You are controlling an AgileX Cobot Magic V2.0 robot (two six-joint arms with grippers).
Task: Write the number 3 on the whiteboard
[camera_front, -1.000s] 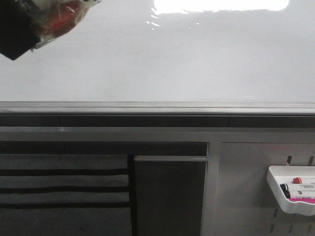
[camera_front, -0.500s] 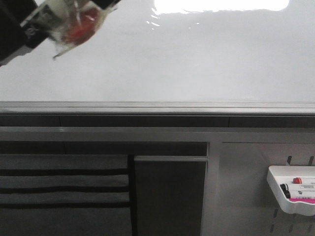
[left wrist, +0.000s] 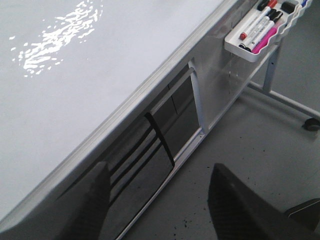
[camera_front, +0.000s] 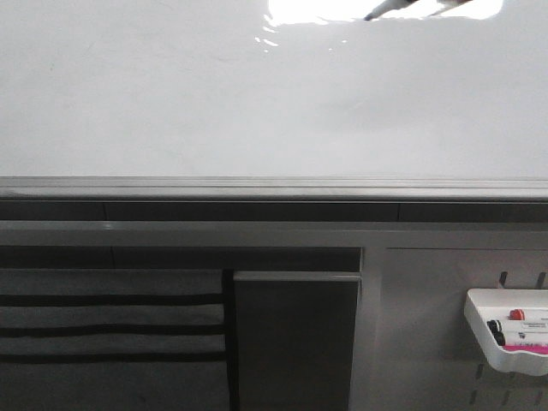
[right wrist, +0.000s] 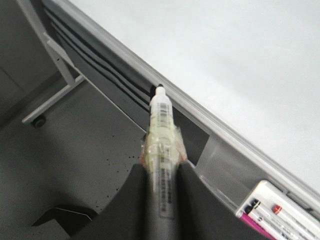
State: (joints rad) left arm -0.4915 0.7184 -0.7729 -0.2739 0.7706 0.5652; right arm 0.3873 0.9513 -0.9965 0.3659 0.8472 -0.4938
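Whiteboard (camera_front: pixel 257 94): large, glossy, white, no stroke visible anywhere on the part in view. Strong glare patch along its upper edge in the front view; speckled glare in the left wrist view. Grey metal lower edge (camera_front: pixel 274 184) runs the full width. No digit 3 to be seen on the board.

Right hand (right wrist: pixel 161 175): fingers (right wrist: pixel 131 200) pressed in against a marker (right wrist: pixel 161 135), pinching it. Marker barrel white-yellow with a printed label, some clear wrapping around it just ahead of the fingers, small dark tip. The tip points out from the hand toward the board's lower frame and is apart from the white surface; the board lies beyond and to one side of the tip. In the front view a thin dark sliver (camera_front: pixel 390 10) pokes into the glare at the top edge; cannot tell what it is.

Left hand (left wrist: pixel 157 202): both dark fingers (left wrist: pixel 92 200) spread wide, nothing between them. The board's surface and grey edge lie ahead of this hand, not touching it.

Farther from both hands: white tray (camera_front: pixel 479 330) hung on a grey perforated panel (camera_front: pixel 419 325) under the board, holding markers (camera_front: pixel 521 330) with red, black and pink showing. Dark panels (camera_front: pixel 291 342) below the board frame. Grey floor (left wrist: pixel 250 135), and a frame leg with a caster (left wrist: pixel 312 124).
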